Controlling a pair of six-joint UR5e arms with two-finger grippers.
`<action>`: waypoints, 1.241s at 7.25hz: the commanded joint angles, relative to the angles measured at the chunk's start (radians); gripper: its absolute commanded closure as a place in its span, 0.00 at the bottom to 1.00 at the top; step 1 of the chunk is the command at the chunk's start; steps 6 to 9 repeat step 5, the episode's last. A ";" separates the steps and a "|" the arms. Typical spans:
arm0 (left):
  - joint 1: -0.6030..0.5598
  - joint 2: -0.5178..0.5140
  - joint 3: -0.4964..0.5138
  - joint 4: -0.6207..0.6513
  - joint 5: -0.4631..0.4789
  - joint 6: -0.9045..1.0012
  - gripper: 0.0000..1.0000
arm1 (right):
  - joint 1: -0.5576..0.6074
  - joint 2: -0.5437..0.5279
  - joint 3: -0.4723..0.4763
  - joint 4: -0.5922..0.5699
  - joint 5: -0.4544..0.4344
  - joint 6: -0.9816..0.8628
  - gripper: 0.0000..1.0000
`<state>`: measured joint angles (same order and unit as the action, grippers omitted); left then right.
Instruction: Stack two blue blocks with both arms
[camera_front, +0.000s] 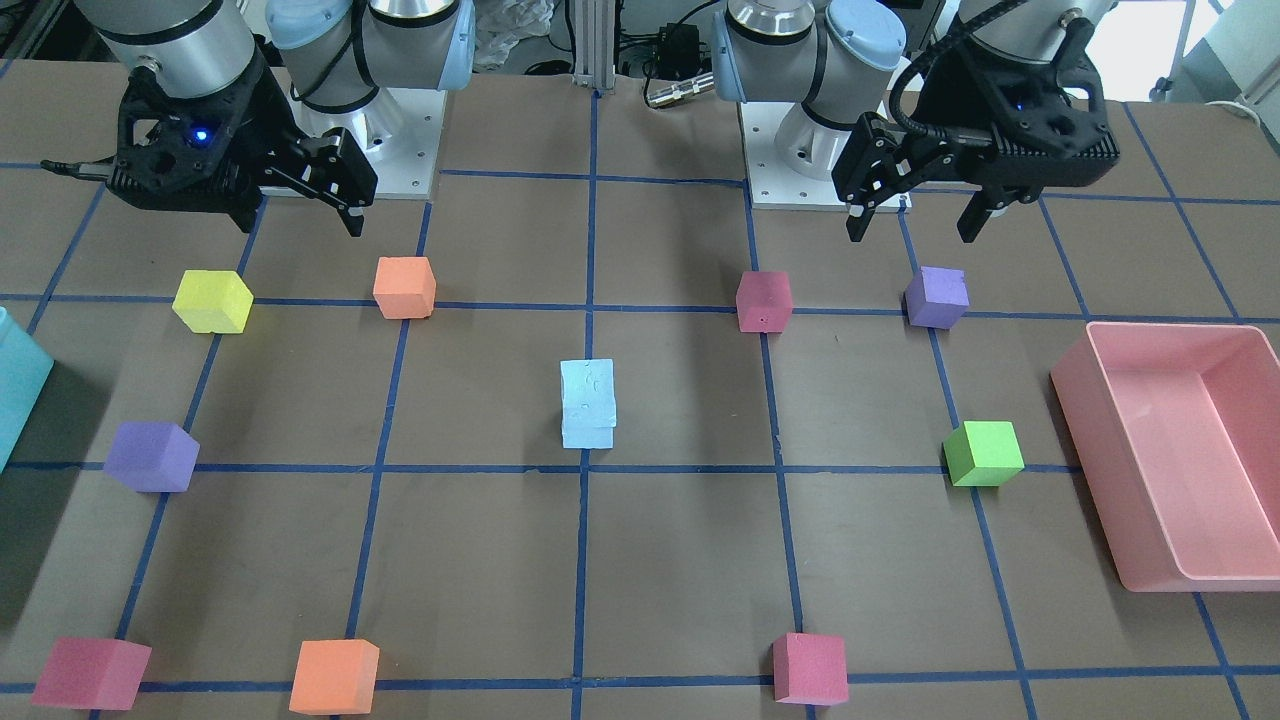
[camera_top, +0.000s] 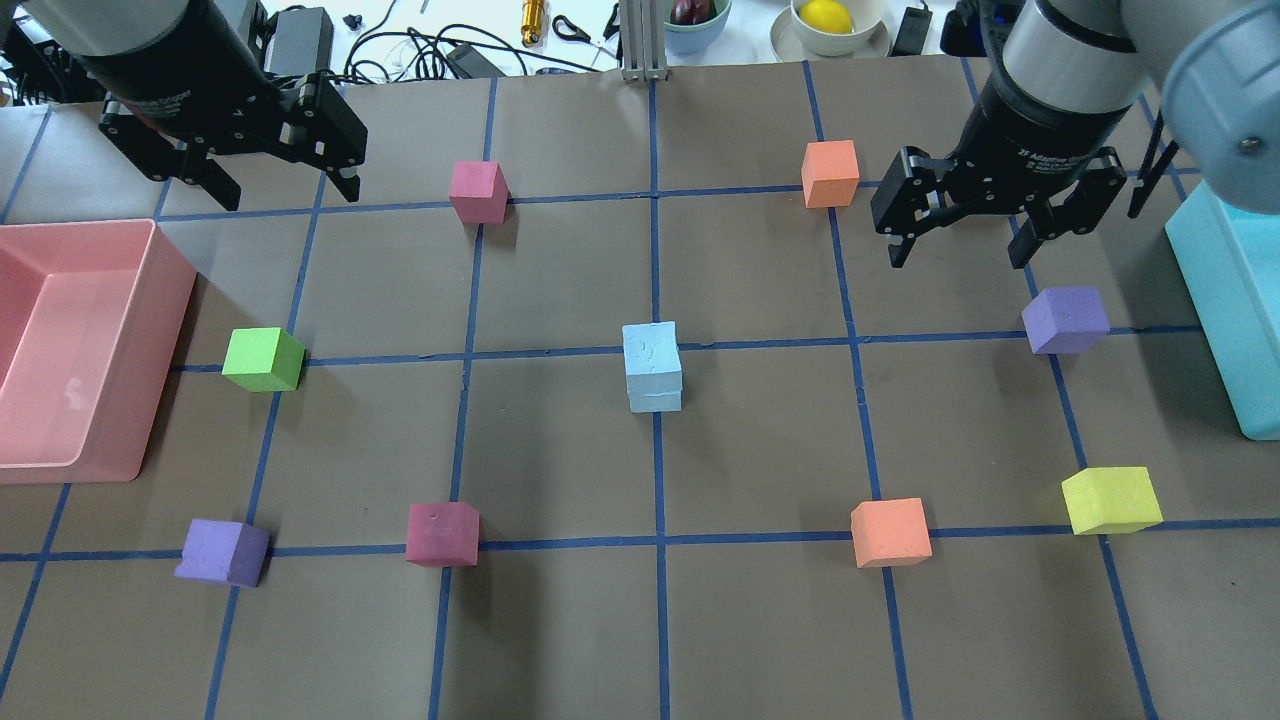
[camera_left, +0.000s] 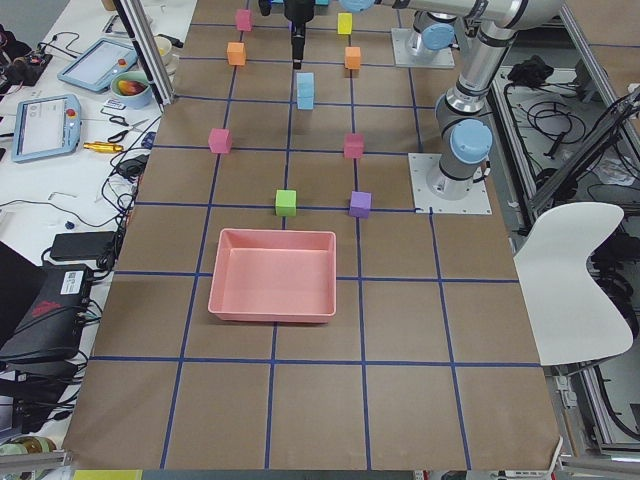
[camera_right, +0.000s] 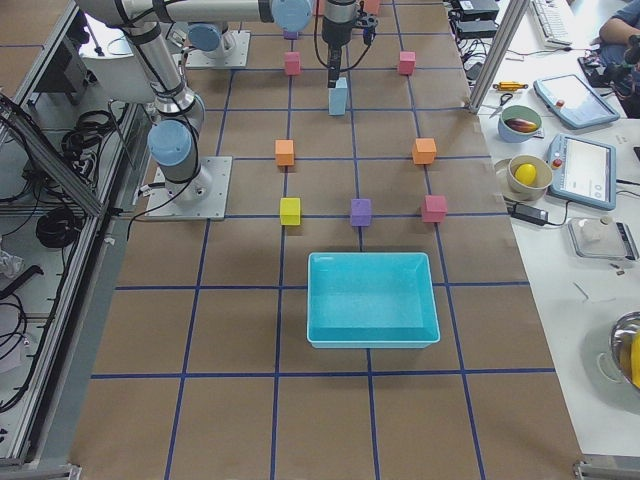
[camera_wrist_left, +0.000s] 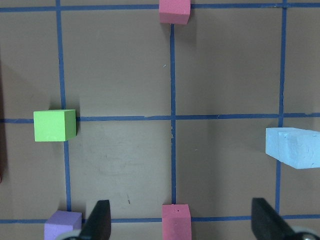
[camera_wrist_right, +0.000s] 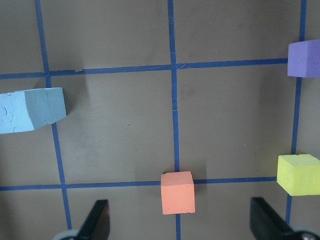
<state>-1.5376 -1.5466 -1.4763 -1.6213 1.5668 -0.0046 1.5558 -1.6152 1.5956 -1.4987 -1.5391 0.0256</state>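
Blue blocks (camera_top: 652, 365): you have one sitting on top of the other at the middle of the table (camera_top: 560, 640), on a blue tape line.

Left pincer (camera_top: 287, 188): fingers apart, holding nothing, raised well away from the stack on its pink bin (camera_top: 165, 300) side.

Right pincer (camera_top: 957, 255): fingers apart, empty, raised well away from the stack on its teal bin (camera_top: 1230, 300) side.

Other coloured cubes ring the stack, none touching it.

Bright, even overhead light, soft shadows beside the blue blocks (camera_front: 588, 405), crisp focus throughout.
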 joint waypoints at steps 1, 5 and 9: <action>-0.001 -0.004 -0.009 0.020 0.005 -0.026 0.00 | -0.002 0.000 0.001 0.000 -0.001 0.001 0.00; -0.001 -0.001 -0.030 0.101 0.004 -0.035 0.00 | -0.002 -0.003 0.001 0.000 0.002 0.001 0.00; -0.001 -0.001 -0.030 0.101 0.004 -0.035 0.00 | -0.002 -0.003 0.001 0.000 0.002 0.001 0.00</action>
